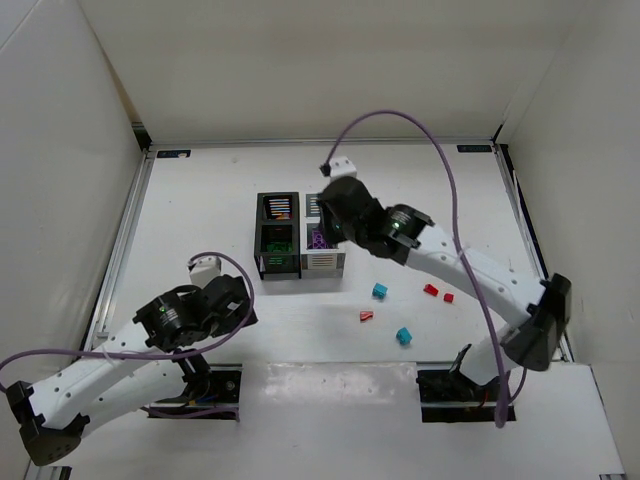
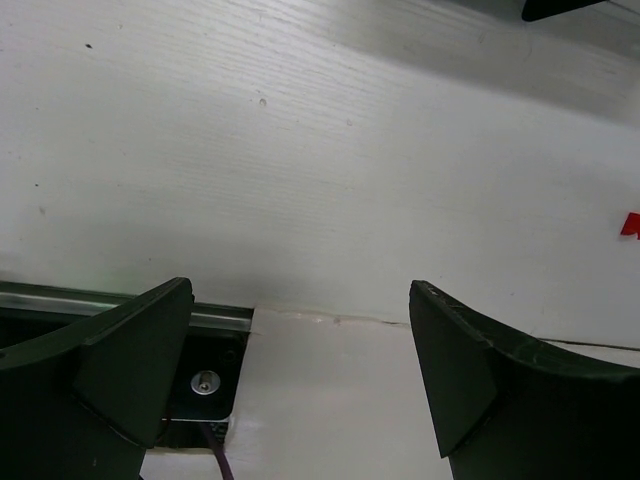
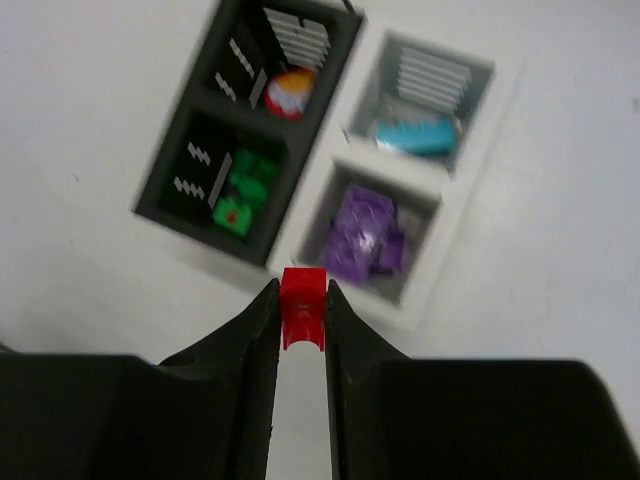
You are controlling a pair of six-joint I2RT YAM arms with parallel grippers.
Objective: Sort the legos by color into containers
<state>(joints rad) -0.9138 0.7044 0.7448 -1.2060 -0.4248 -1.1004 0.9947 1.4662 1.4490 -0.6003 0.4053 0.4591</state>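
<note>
The containers (image 1: 299,262) are a 2x2 block at mid table, black bins left and white bins right. In the right wrist view the containers (image 3: 440,270) hold a red lego (image 3: 290,92), green legos (image 3: 240,190), a teal lego (image 3: 418,135) and purple legos (image 3: 365,235). My right gripper (image 3: 302,292) is shut on a small red lego (image 3: 302,312). It hangs above the near side of the block (image 1: 335,225). My left gripper (image 2: 300,300) is open and empty, low over the table's near left (image 1: 238,310).
Loose legos lie right of the bins: a teal one (image 1: 380,290), two red ones (image 1: 430,290) (image 1: 448,297), a red one (image 1: 366,316) and a teal one (image 1: 403,335). White walls enclose the table. The arm mounts sit at the near edge.
</note>
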